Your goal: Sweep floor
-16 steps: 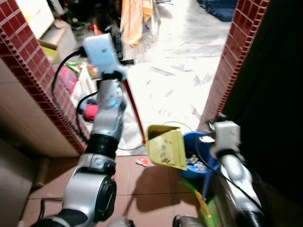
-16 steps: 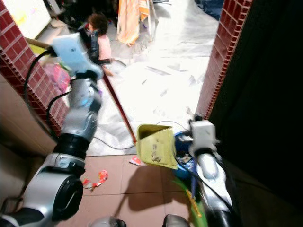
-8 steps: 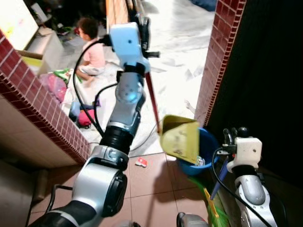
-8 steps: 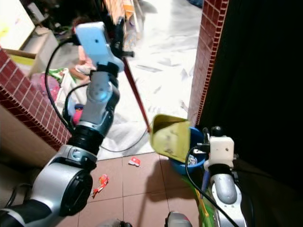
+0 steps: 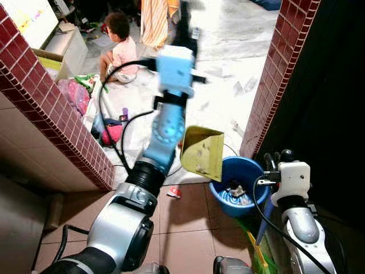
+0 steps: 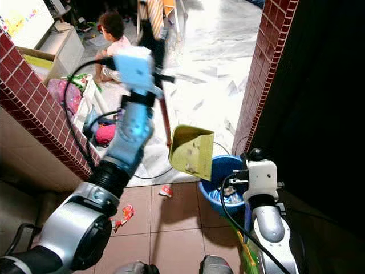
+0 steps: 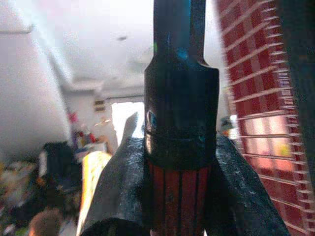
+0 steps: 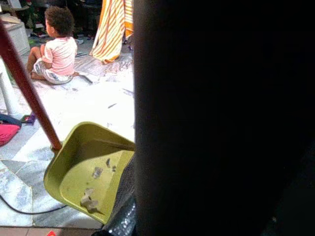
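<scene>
To the left of the round blue plastic bucket (image 5: 238, 193) we held the scuffed yellow-green dustpan (image 5: 202, 152), tilted mouth-down. Its red ribbed handle (image 7: 178, 200) ran steeply upward, clamped in our left gripper (image 7: 177, 167). Our right gripper's (image 8: 216, 118) fingers we could not tell.

The floor (image 5: 188, 228) near the robot has brown tiles. Farther off it is white. A blue bucket (image 5: 236, 193) sits on the tiles at the right. A small red scrap (image 5: 174, 192) lies left of it. A person (image 5: 118, 54) sits on the far white floor.
</scene>
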`<state>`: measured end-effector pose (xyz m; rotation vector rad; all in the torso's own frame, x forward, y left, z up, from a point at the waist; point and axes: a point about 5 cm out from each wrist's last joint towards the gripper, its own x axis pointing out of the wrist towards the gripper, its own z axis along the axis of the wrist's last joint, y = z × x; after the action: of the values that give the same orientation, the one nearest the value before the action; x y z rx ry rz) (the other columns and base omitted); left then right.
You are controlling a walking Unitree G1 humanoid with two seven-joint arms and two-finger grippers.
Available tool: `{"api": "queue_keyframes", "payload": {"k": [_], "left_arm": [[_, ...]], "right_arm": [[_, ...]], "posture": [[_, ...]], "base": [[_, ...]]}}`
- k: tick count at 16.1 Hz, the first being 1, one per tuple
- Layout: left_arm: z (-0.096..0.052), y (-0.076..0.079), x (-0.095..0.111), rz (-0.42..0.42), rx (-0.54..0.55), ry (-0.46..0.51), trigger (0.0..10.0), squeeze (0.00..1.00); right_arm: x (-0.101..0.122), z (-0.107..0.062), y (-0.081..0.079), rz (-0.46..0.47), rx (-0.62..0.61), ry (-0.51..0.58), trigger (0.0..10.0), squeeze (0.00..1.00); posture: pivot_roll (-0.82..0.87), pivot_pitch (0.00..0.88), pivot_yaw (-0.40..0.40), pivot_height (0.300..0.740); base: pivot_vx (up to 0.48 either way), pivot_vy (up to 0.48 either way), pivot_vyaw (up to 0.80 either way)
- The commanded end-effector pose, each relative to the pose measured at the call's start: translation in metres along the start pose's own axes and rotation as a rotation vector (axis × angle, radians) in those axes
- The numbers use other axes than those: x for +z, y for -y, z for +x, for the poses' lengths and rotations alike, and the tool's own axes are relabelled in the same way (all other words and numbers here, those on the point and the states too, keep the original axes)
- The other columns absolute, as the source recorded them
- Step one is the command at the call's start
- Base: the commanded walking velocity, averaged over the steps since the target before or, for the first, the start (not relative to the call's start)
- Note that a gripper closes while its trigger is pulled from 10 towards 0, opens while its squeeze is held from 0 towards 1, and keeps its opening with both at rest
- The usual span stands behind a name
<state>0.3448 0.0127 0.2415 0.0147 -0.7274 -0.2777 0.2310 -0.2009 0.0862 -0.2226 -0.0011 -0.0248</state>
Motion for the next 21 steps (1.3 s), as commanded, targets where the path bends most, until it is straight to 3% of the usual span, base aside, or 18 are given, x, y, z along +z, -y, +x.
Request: {"api": "queue_keyframes", "payload": {"k": [1,5,9,14,18,21], "left_arm": [[-0.010,0.028,-0.005,-0.038,-0.096,-0.024,10.0,0.00],[-0.026,0.065,-0.003,-0.125,-0.324,-0.013,10.0,0.00],[-0.023,0.080,0.010,-0.214,-0.395,0.025,10.0,0.00],[-0.007,0.084,0.036,-0.303,-0.474,0.090,10.0,0.00],[-0.006,0.079,0.050,-0.274,-0.624,0.131,10.0,0.00],[-0.016,0.078,0.057,-0.242,-0.731,0.149,10.0,0.00]], "right_arm": [[-0.007,-0.004,0.000,-0.033,0.010,-0.051,10.0,0.00],[-0.005,0.002,0.002,-0.039,0.009,-0.051,10.0,0.00],[-0.005,0.009,0.002,-0.039,0.010,-0.050,10.0,0.00],[-0.006,0.017,-0.006,-0.030,0.024,-0.046,10.0,0.00],[-0.006,0.026,-0.008,-0.026,0.030,-0.035,10.0,0.00],[-0.004,0.035,-0.010,-0.023,0.033,-0.025,10.0,0.00]], "posture": [[-0.29,0.056,0.085,0.740],[-0.28,0.050,0.084,0.740],[-0.25,0.041,0.079,0.740],[-0.23,0.023,0.076,0.740],[-0.20,0.004,0.068,0.740],[-0.17,0.000,0.063,0.740]], "base": [[0.000,0.000,0.00],[0.000,0.000,0.00],[0.000,0.000,0.00],[0.000,0.000,0.00],[0.000,0.000,0.00],[0.000,0.000,0.00]]}}
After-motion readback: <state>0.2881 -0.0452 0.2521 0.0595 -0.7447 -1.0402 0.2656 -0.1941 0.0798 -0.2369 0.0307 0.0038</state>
